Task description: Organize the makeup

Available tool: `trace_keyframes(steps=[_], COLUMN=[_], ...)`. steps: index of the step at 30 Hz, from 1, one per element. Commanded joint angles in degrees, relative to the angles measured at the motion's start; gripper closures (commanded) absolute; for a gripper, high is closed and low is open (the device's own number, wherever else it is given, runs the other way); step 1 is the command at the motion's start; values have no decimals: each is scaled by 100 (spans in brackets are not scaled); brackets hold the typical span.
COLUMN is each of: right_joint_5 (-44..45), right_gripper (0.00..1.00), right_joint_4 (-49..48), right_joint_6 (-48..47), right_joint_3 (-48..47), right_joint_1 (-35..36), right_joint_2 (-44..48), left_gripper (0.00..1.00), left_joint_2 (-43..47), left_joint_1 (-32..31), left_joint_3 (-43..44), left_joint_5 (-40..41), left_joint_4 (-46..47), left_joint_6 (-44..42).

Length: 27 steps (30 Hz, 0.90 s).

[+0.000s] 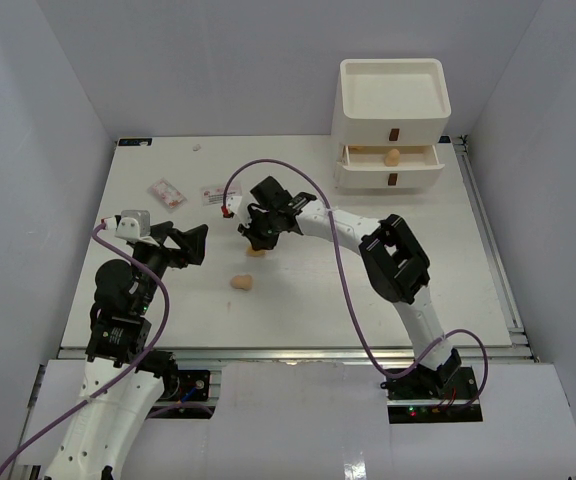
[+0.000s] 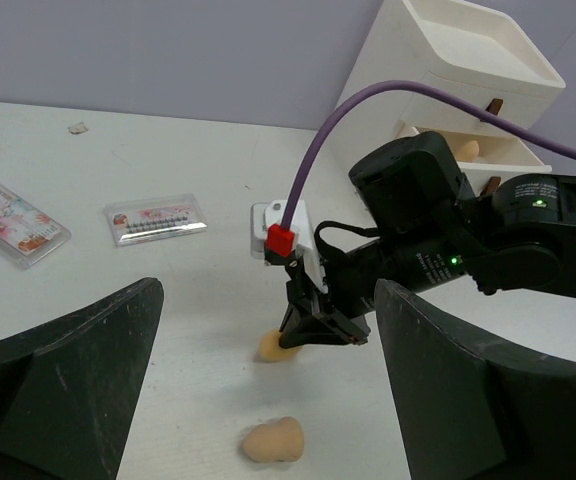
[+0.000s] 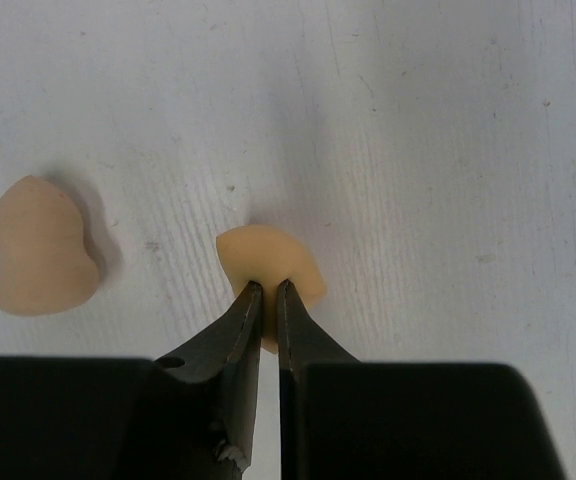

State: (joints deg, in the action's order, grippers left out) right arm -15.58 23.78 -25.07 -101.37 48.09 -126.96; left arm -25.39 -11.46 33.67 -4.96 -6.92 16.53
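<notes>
On the table [image 1: 298,310], clear of every edge, the right gripper [image 3: 268,290] pinches a tan sponge [image 3: 268,258]; the left gripper [image 1: 196,245] hovers spread wide.

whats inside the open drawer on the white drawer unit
One tan sponge lies in the open drawer. The drawer's back part is covered by the unit above it, so anything further in cannot be seen.

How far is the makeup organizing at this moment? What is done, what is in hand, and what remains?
Done: one sponge lies in the open drawer. In hand: the right pincer is shut on a second sponge, low over the table. Left: a third sponge and two packets lie on the table; the left pincer is open and holds nothing.
</notes>
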Motion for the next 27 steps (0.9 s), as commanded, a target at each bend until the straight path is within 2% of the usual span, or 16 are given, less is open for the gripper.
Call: trace_keyframes(steps=[1,6,9,15,20,27], right_joint_5=[-568,-684,-503,-40,843,1395], right_gripper=[92,92,92,92,92,92], right_joint_4=[249,249,123,-720,-1478,-1927], right_joint_6=[-244,-366,-249,407,540,411], right_joint_3=[135,714,946,1540,1807,1642], right_joint_1=[-256,-901,-1572,-3039,-3384,-3679], right_joint_2=[971,2173,2648,3194,3272,2909], left_gripper=[2,2,2,2,2,2], left_joint_2=[25,51,51,16,-39,-70], left_joint_1=[-14,-5,-14,-5,-8,-14], left_joint_3=[-45,-71,-80,-89,-89,-98], left_joint_5=[-145,-267,-363,-488,-553,-603], left_joint_4=[50,111,137,164,173,166], left_joint_6=[-36,-28,-19,8,16,16])
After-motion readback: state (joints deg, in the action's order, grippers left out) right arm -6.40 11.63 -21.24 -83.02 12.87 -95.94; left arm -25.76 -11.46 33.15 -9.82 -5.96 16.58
